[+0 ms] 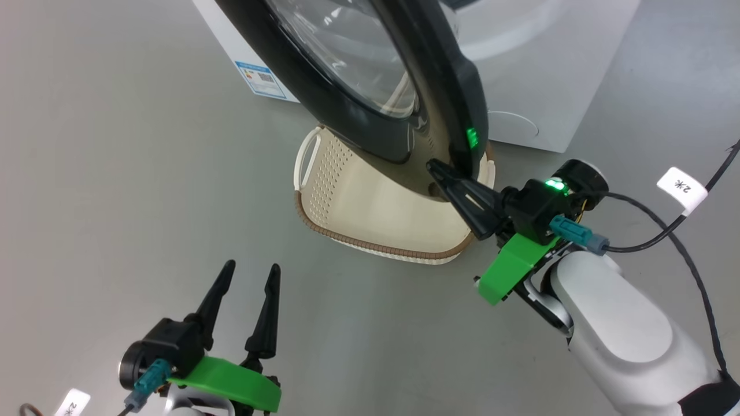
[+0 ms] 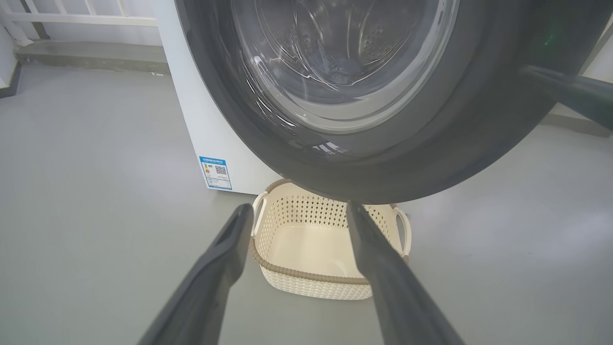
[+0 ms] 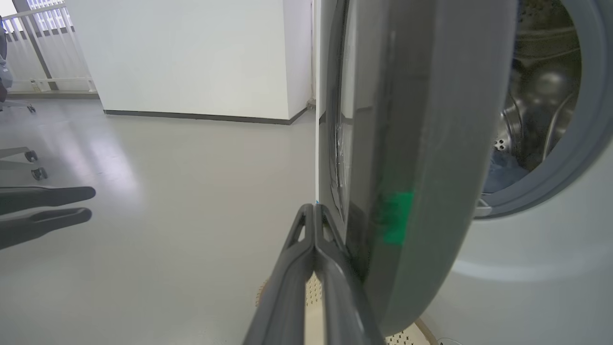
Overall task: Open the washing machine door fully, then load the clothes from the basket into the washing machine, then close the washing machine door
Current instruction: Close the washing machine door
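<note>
- Your left gripper (image 1: 252, 266) hangs low at the left with its fingers spread wide and nothing between them. It points toward the basket (image 1: 370, 247) and stays well apart from it.
- Your right forearm reaches in from the lower right. The right gripper (image 1: 433, 167) has its fingers pressed flat together, holding nothing, with the tips against the door (image 1: 445, 81) at its lower rim, on the outer side.
- The door stands part-way open, swung out from the washer (image 1: 537, 86) and hanging over the basket.
- The basket sits on the floor just before the washer. The door hides its far wall and part of its right handle in the head view.
- From the right wrist you see the door edge-on, with the drum beyond it. A blue patch (image 3: 500, 173) lies low in the drum. It may be the clothes, but it is too dim to tell.
- The washer's top is cut off in every view.
</note>
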`<state>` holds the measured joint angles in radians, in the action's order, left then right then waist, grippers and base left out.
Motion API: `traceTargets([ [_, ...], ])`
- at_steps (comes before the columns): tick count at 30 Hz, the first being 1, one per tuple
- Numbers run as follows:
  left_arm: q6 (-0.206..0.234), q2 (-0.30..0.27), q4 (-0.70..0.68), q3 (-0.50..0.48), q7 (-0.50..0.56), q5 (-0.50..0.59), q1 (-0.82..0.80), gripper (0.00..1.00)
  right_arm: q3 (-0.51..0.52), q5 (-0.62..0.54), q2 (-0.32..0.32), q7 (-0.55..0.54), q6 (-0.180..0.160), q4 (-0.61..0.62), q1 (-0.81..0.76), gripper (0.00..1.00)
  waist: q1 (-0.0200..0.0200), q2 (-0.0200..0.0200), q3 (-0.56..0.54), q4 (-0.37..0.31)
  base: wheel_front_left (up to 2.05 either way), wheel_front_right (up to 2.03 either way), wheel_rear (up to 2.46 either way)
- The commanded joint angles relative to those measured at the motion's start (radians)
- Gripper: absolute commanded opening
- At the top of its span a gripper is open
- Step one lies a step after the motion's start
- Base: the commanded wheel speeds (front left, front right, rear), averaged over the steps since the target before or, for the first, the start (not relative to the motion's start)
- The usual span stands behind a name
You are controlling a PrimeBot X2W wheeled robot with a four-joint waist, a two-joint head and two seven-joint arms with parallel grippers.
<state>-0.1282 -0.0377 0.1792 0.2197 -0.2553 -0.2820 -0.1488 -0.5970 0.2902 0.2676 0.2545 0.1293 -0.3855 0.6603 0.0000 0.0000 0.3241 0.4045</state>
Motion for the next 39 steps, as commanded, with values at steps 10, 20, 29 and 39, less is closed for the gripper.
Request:
traceTargets([
  [10,-0.003,-0.013,-0.033,-0.018,-0.006,-0.031,-0.055,1.0,0.066,-0.037,0.02,0.007,0.001,-0.016,0.072,0.0,0.0,0.0,0.056,0.013,0.0,0.0,0.0],
  [20,-0.003,-0.013,-0.04,0.014,-0.006,-0.066,-0.088,1.0,0.09,-0.062,0.088,0.007,0.001,-0.065,0.205,0.0,0.0,0.0,0.131,0.028,0.0,0.0,0.0],
  [29,-0.003,-0.013,-0.044,0.037,-0.006,-0.091,-0.119,1.0,0.104,-0.056,0.139,0.007,0.001,-0.13,0.341,0.0,0.0,0.0,0.191,0.042,0.0,0.0,0.0],
  [39,-0.003,-0.013,-0.046,0.064,-0.006,-0.118,-0.141,1.0,0.103,-0.063,0.189,0.007,0.001,-0.226,0.508,0.0,0.0,0.0,0.237,0.069,0.0,0.0,0.0],
])
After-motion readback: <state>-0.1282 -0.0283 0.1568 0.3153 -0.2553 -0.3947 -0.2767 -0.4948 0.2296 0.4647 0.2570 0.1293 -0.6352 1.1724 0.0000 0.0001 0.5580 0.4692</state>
